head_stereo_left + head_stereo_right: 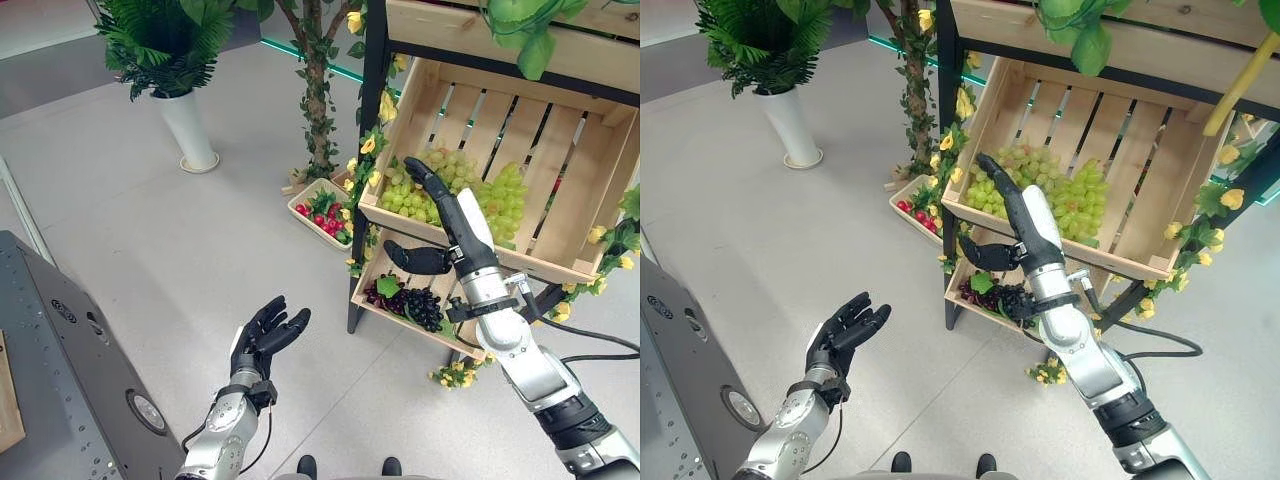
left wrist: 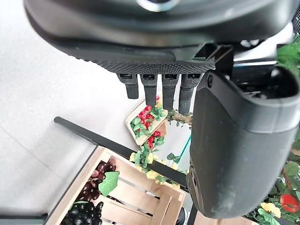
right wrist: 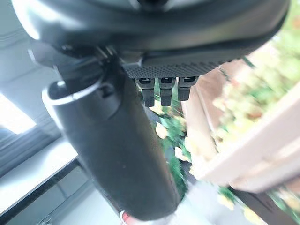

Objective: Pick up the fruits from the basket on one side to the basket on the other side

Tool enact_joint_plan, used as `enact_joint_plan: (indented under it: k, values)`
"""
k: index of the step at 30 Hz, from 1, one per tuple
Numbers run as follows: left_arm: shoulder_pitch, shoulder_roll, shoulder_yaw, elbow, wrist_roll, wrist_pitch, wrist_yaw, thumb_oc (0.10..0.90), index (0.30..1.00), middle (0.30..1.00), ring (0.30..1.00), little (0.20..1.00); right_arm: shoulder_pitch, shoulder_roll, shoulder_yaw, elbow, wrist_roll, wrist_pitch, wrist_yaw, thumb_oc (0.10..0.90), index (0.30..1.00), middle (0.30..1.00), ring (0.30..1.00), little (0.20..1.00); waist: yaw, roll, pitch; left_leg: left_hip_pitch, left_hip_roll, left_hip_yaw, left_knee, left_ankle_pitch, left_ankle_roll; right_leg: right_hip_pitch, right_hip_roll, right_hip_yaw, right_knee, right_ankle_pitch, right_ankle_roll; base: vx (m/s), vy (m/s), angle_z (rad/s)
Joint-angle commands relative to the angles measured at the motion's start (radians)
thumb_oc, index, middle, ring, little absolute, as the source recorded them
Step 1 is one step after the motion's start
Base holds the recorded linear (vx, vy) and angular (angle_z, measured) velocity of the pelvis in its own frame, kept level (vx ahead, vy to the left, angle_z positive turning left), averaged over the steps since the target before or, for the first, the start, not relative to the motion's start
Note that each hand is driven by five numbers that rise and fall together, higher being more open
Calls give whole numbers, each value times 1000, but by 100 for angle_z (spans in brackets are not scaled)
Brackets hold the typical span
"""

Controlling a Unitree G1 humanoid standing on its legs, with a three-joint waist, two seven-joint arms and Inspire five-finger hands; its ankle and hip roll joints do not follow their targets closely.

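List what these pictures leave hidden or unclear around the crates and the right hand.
- Green grapes: the right hand and its forearm cover part of the pile in the eye views; blurred in the right wrist view.
- Dark grapes: the right arm hides part of the lower crate.
- Upper crate: its front edge is partly hidden by the right arm.
- Whether the right hand's fingertips touch the green grapes cannot be told.

Mock fruit-shop display: wooden crates (image 1: pixel 560 150) of grapes (image 1: pixel 480 195), fake vines (image 1: pixel 318 90), potted plant (image 1: pixel 165 50).
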Motion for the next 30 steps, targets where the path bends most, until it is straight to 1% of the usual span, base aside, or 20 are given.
enact_joint_plan:
  k: [1, 2, 4, 5, 7, 8, 9, 10, 11, 13, 16, 22, 25, 28, 30]
  values:
    - [-51, 14, 0, -70, 33, -102, -7, 800, 900, 900, 900, 900, -88, -49, -12, -115, -152, -205, -137, 800, 900, 900, 900, 900, 17, 3, -60, 48, -7, 10, 9, -124, 25, 49, -15, 4, 7, -29, -31, 0, 0, 0]
    - [-50, 15, 1, -71, 32, -102, -8, 800, 900, 900, 900, 900, -86, -54, -9, -118, -162, -209, -136, 800, 900, 900, 900, 900, 17, 3, -61, 48, -8, 10, 9, -123, 25, 49, -15, 3, 7, -29, -30, 0, 0, 0]
    - [-43, 23, 1, -62, 27, -110, -20, 800, 900, 900, 900, 900, -69, -80, 24, -125, -193, -245, -126, 800, 900, 900, 900, 900, 21, 2, -63, 45, -9, 6, 9, -124, 25, 47, -16, 0, 7, -31, -27, 0, 0, 0]
    - [-41, 24, 1, -63, 26, -110, -20, 800, 900, 900, 900, 900, -66, -83, 30, -126, -195, -250, -124, 800, 900, 900, 900, 900, 21, 2, -63, 44, -9, 6, 9, -123, 25, 47, -16, 0, 7, -31, -27, 0, 0, 0]
    - [-35, 30, 0, -62, 23, -112, -23, 800, 900, 900, 900, 900, -38, -102, 66, -132, -210, -293, -99, 800, 900, 900, 900, 900, 22, 2, -63, 41, -10, 3, 9, -122, 25, 45, -17, -2, 7, -31, -25, 0, 0, 0]
    - [-34, 31, 0, -63, 23, -112, -23, 800, 900, 900, 900, 900, -33, -104, 72, -131, -210, -301, -93, 800, 900, 900, 900, 900, 22, 2, -63, 41, -10, 3, 9, -122, 26, 45, -17, -3, 7, -31, -25, 0, 0, 0]
    - [-33, 33, -4, -59, 23, -116, -19, 800, 900, 900, 900, 900, -19, -107, 96, -127, -196, -326, -75, 800, 900, 900, 900, 900, 22, 1, -62, 40, -11, 1, 9, -122, 27, 45, -17, -4, 7, -31, -24, 0, 0, 0]
    - [-33, 33, -4, -57, 24, -118, -19, 800, 900, 900, 900, 900, -15, -107, 102, -125, -195, -332, -73, 800, 900, 900, 900, 900, 22, 1, -62, 39, -11, 1, 9, -122, 27, 44, -17, -4, 7, -31, -24, 0, 0, 0]
    - [-32, 34, -4, -51, 33, -126, -12, 800, 900, 900, 900, 900, 0, -108, 122, -115, -192, -364, -61, 800, 900, 900, 900, 900, 23, 1, -61, 38, -12, -1, 9, -122, 28, 44, -17, -5, 7, -31, -25, 0, 0, 0]
    - [-34, 33, -14, -34, 67, -139, 6, 800, 900, 900, 900, 900, 16, -102, 153, -94, -169, -379, -38, 800, 900, 900, 900, 900, 24, 1, -59, 36, -13, -7, 9, -122, 29, 45, -16, -7, 7, -32, -25, 0, 0, 0]
    - [-40, 27, -35, -11, 92, -158, 28, 800, 900, 900, 900, 900, 23, -89, 188, -66, -153, -384, -12, 800, 900, 900, 900, 900, 26, -1, -57, 35, -14, -12, 9, -122, 29, 47, -17, -13, 7, -34, -26, -6, -26, 1]
    - [-33, -2, -43, 30, 107, -208, 65, 800, 900, 900, 900, 900, 53, -36, 230, -16, -67, -356, 19, 800, 900, 900, 900, 900, 37, -9, -48, 26, -19, -33, 9, -116, 29, 50, -17, -33, 7, -35, -28, -7, -57, 4]
    - [-24, -4, -34, 14, 126, -212, 73, 800, 900, 900, 900, 900, 72, -7, 230, -13, -9, -321, 26, 800, 900, 900, 900, 900, 44, -9, -45, 23, -19, -43, 9, -112, 29, 55, -14, -44, 7, -39, -32, 9, -74, 7]
    - [-18, 3, -26, 3, 136, -212, 81, 800, 900, 900, 900, 900, 85, 12, 229, -3, 11, -321, 30, 800, 900, 900, 900, 900, 50, -8, -43, 21, -18, -52, 9, -106, 28, 64, -10, -62, 9, -46, -38, 25, -122, 16]
    - [-12, 15, -11, 2, 132, -204, 76, 800, 900, 900, 900, 900, 91, 24, 231, -1, 15, -315, 63, 800, 900, 900, 900, 900, 57, -6, -39, 19, -14, -64, 9, -98, 26, 58, -4, -80, 52, -74, -45, 22, -184, 9]
